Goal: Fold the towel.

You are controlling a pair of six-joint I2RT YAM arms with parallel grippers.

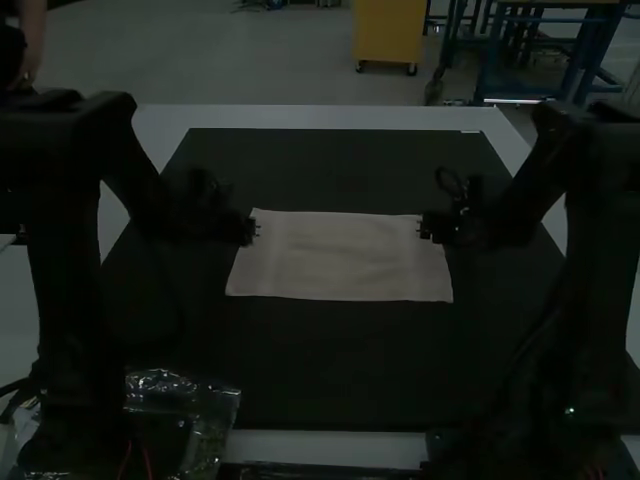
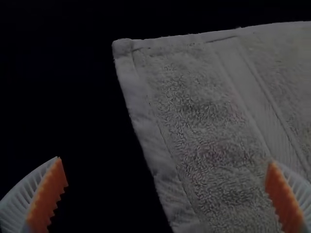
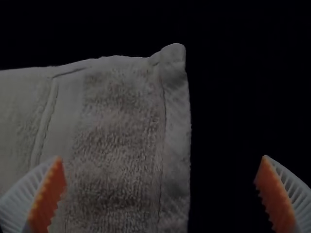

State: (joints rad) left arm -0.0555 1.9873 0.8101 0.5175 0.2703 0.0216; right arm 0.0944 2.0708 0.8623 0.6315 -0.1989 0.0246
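On my dark-topped desk [image 1: 330, 370], a pale towel [image 1: 340, 258] lies spread flat, wider than it is deep, near the middle. My left end effector [image 1: 254, 231] is at the towel's left edge, near the far corner; my right end effector [image 1: 426, 232] is at the right edge, also near its far corner. Both stand open, their white ribbed fingers well apart, with orange pads [image 2: 47, 194] facing each other. In each wrist view, one finger overlaps the towel and the other has the dark surface behind it. The towel is fluffy, with a smooth hem and a flat woven band near each side. A clear plastic bag [image 1: 215, 410] lies near the left arm's base.
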